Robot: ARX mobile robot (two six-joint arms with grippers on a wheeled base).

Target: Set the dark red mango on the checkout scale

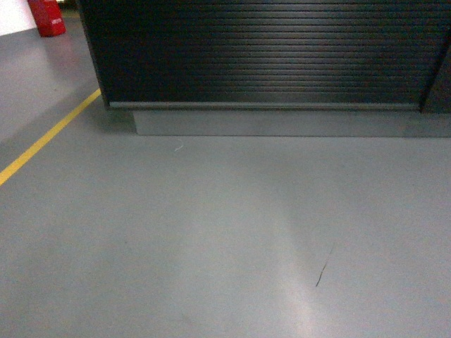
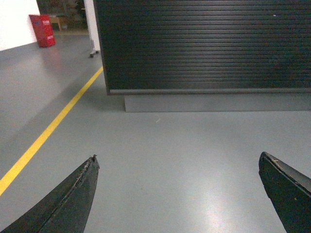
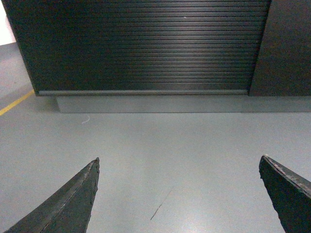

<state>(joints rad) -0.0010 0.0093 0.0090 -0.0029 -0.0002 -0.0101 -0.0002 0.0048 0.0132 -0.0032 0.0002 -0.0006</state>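
Note:
The checkout [image 1: 261, 53] shows only as a dark ribbed front panel on a grey plinth [image 1: 282, 123], straight ahead across the grey floor; its top is out of view. The same panel fills the upper part of the left wrist view [image 2: 204, 46] and the right wrist view [image 3: 146, 46]. The dark red mango and the scale are out of view. My left gripper [image 2: 177, 158] is open over bare floor with nothing between its fingers. My right gripper [image 3: 179, 159] is open too, also empty. Neither gripper shows in the head view.
A yellow floor line [image 1: 46, 137] runs diagonally at the left, past the counter's left corner. A red box [image 1: 46, 17] stands far back on the left. A taller dark panel [image 3: 289, 48] adjoins the counter on the right. A thin dark scratch [image 1: 323, 267] marks the floor.

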